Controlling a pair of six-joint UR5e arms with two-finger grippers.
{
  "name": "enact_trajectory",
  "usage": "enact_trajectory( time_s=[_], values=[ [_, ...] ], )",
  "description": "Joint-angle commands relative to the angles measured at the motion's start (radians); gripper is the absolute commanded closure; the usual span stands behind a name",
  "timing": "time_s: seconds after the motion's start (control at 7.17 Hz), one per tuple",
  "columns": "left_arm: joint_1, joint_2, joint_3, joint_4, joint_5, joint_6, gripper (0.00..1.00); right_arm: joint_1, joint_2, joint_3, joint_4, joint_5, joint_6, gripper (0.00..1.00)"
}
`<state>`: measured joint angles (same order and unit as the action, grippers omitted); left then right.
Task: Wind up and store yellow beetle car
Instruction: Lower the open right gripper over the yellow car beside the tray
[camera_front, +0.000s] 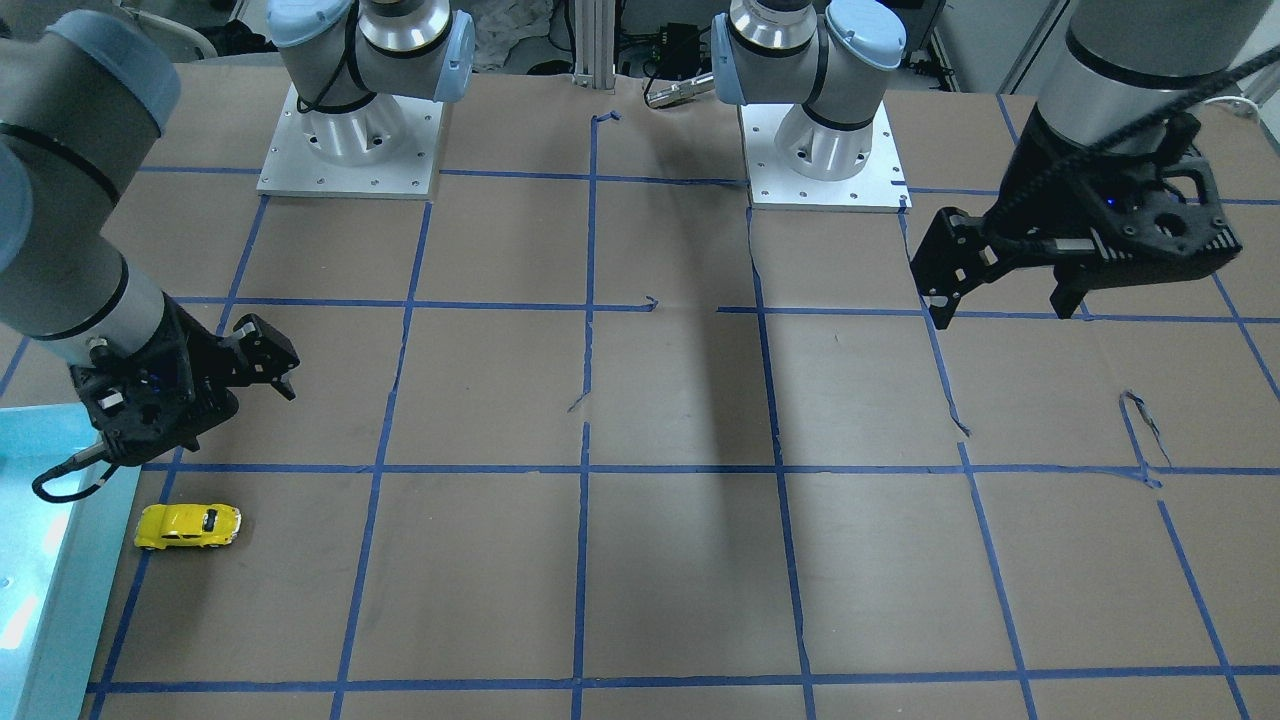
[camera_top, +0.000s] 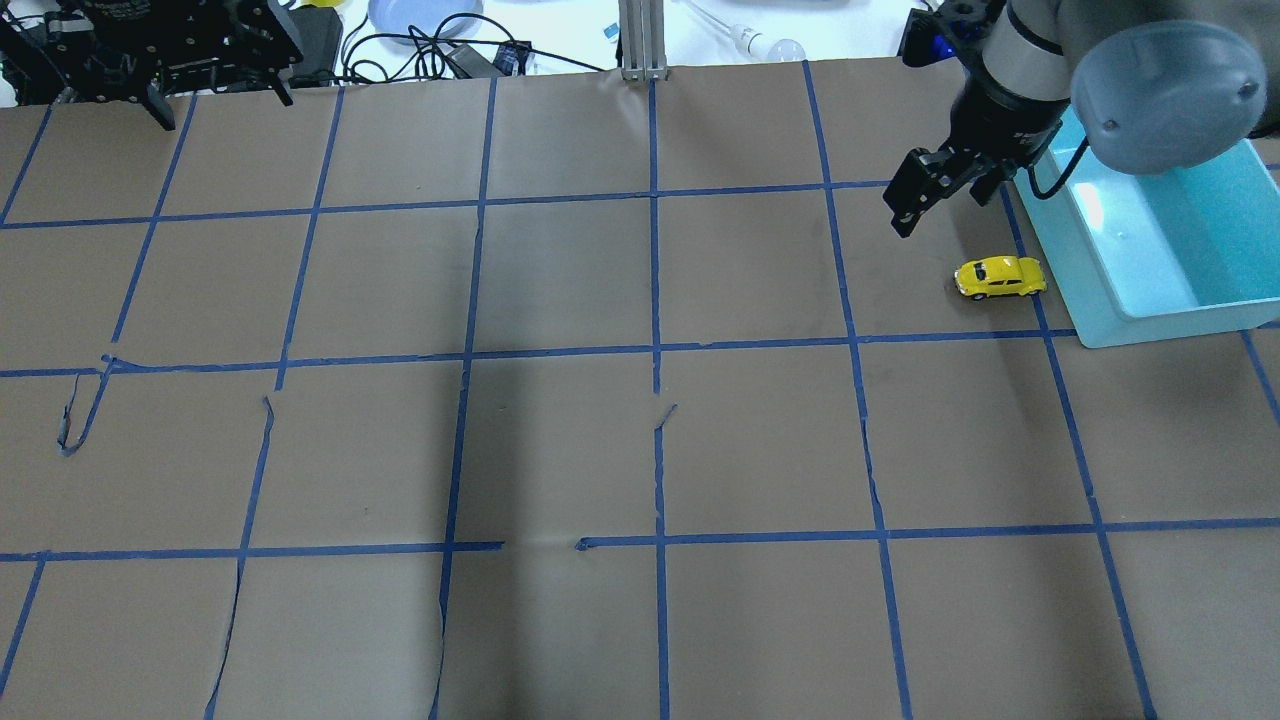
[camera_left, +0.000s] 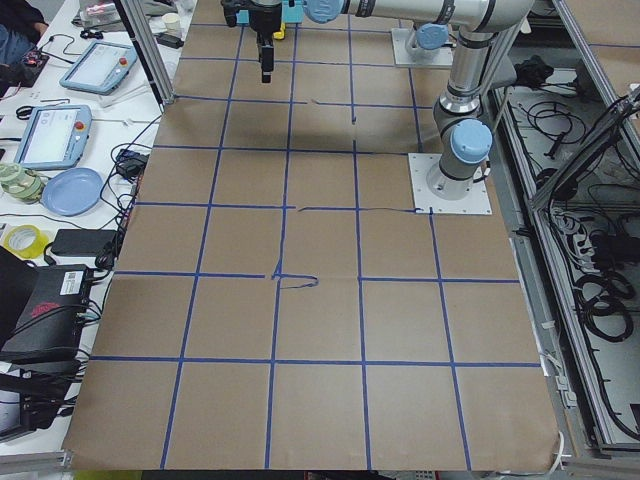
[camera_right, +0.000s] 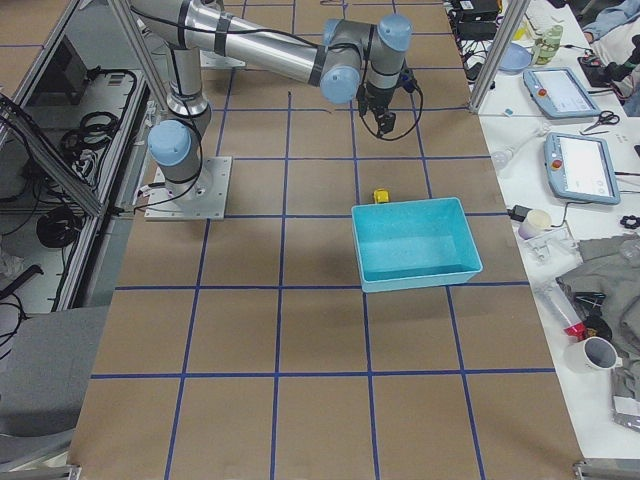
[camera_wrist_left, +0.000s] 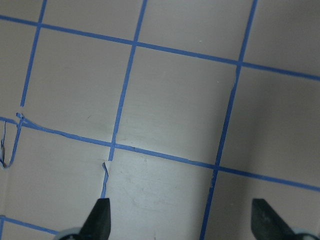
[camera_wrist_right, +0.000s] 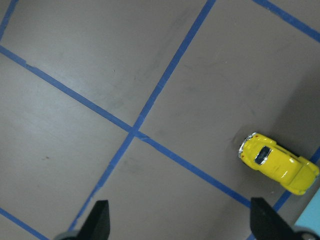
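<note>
step: I reckon I'm lining up on the yellow beetle car (camera_top: 1000, 277) for the first grab. Nothing is wound or stored yet.

my right tool (camera_wrist_right: 180, 222): wide open, holding nothing, hanging above the bench (camera_top: 640, 450) near the car but not over it. In my wrist view the car sits off to one side, not between the fingertips.

my left tool (camera_wrist_left: 182, 220): also open and empty, moving, well away at the other end of the bench.

where the car is: on its wheels on the brown paper, just beside the side wall of the teal bin (camera_top: 1150, 305), with one end on a blue tape line.

how I'd do it: slide over until the car is centred between the fingers, then turn the wrist so they close on its two flanks, not nose to tail. Come down low enough to catch the body. It's tiny and glossy, so probably slippery. Keep the wheels on the bench for the pull-back. Watch the finger nearest the bin wall, it's tight there.

long axis: runs side to side across the bench, slightly tilted, one end towards the bin and the other towards the middle.

which way it points: can't honestly say which end is the nose. The dark window sits closer to the end away from the bin.
</note>
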<state>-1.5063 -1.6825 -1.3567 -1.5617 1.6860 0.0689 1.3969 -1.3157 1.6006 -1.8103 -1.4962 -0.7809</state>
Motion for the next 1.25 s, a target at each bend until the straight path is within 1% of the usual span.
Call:
enact_trajectory(
  time_s=[0.0,0.14,0.28,0.42,0.56,0.7,0.84,0.98,1.12],
  values=[
    [-0.008,0.044,-0.047,-0.008,-0.050,0.100,0.00,-0.054,0.074,-0.001,-0.110,-0.015,-0.482,0.00],
    [-0.008,0.050,-0.058,-0.038,-0.104,0.098,0.00,-0.111,0.093,0.007,-0.110,-0.012,-0.665,0.00],
    [-0.006,0.053,-0.068,-0.040,-0.109,0.089,0.00,-0.155,0.116,0.005,-0.097,0.002,-0.808,0.00],
    [0.001,0.052,-0.070,-0.047,-0.105,0.063,0.00,-0.163,0.121,0.008,-0.106,-0.010,-0.922,0.00],
    [0.009,0.053,-0.068,-0.070,-0.100,0.060,0.00,-0.165,0.151,0.010,-0.141,-0.033,-1.109,0.00],
    [0.011,0.052,-0.068,-0.093,-0.108,0.063,0.00,-0.165,0.167,0.025,-0.165,-0.051,-1.153,0.00],
    [0.011,0.047,-0.068,-0.092,-0.112,0.066,0.00,-0.165,0.185,0.069,-0.276,-0.056,-1.155,0.00],
    [0.009,0.041,-0.068,-0.092,-0.112,0.072,0.00,-0.165,0.211,0.091,-0.337,-0.055,-1.155,0.00],
    [0.009,0.040,-0.070,-0.092,-0.109,0.075,0.00,-0.165,0.228,0.097,-0.357,-0.050,-1.153,0.00]
  ],
)
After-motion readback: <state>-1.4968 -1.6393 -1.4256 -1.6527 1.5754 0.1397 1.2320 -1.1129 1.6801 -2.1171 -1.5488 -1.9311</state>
